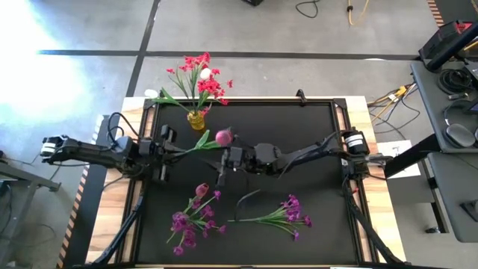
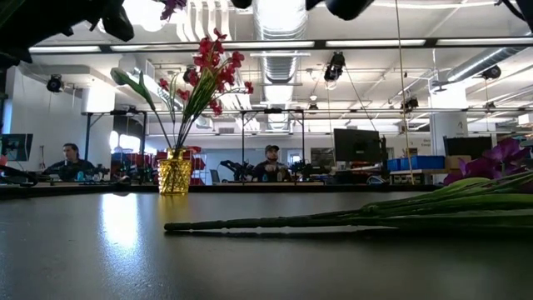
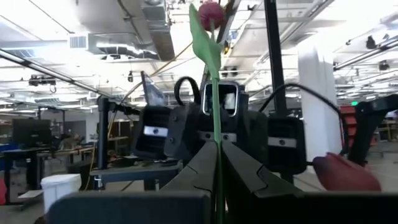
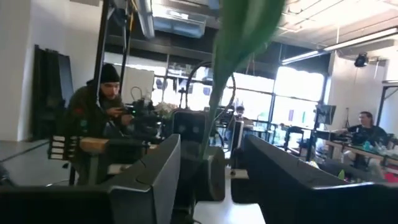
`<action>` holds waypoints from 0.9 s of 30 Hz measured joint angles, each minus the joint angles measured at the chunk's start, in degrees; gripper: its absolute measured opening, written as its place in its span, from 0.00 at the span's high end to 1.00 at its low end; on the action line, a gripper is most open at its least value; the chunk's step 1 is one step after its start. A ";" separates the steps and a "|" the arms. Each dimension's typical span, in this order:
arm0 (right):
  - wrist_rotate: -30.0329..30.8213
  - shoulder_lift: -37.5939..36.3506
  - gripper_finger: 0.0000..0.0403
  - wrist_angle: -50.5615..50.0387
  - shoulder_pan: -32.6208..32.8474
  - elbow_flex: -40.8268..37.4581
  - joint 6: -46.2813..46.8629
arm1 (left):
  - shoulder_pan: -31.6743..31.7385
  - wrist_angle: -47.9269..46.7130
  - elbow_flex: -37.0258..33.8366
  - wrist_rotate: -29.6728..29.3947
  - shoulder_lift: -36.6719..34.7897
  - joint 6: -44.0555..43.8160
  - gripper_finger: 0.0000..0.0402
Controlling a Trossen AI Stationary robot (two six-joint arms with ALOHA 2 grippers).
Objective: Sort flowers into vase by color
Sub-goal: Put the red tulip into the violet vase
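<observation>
A yellow glass vase (image 1: 196, 119) at the table's far left holds red-pink sprigs and a white bud (image 1: 205, 74); it also shows in the low view (image 2: 175, 172). My left gripper (image 1: 170, 148) is shut on a pink-bloomed flower (image 1: 222, 137) held above the table's middle. My right gripper (image 1: 221, 161) is open and faces the left gripper. The flower's green stem and leaf (image 4: 245, 31) pass between its fingers, and I see no touch. Purple sprigs (image 1: 190, 220) (image 1: 287, 213) and a pink bud (image 1: 202, 190) lie on the near half of the mat. My left gripper pinches the flower's green stem (image 3: 216, 134) between its two fingers (image 3: 199, 168), away from the bloom. It comes level from the table's left, and the stem runs on ahead of the fingertips toward the right. The flower is lifted clear, its bloom (image 3: 211, 12) farthest from the fingers.
The black mat (image 1: 314, 134) has wooden borders at its left and right. A purple sprig's long stem (image 2: 333, 218) lies across the near middle in the low view. People sit at desks in the room behind the table.
</observation>
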 joint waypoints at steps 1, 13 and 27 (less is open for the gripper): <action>0.03 0.64 0.57 -0.62 -0.01 1.15 -0.35 | 0.00 0.87 0.01 0.00 1.02 0.23 1.00; 0.69 2.39 0.79 -2.63 0.41 5.22 -3.26 | -0.04 8.03 0.02 1.13 9.49 0.48 1.00; 9.81 -5.37 0.98 -16.49 4.47 4.51 -13.93 | -0.04 3.72 0.17 -1.89 9.01 1.38 0.88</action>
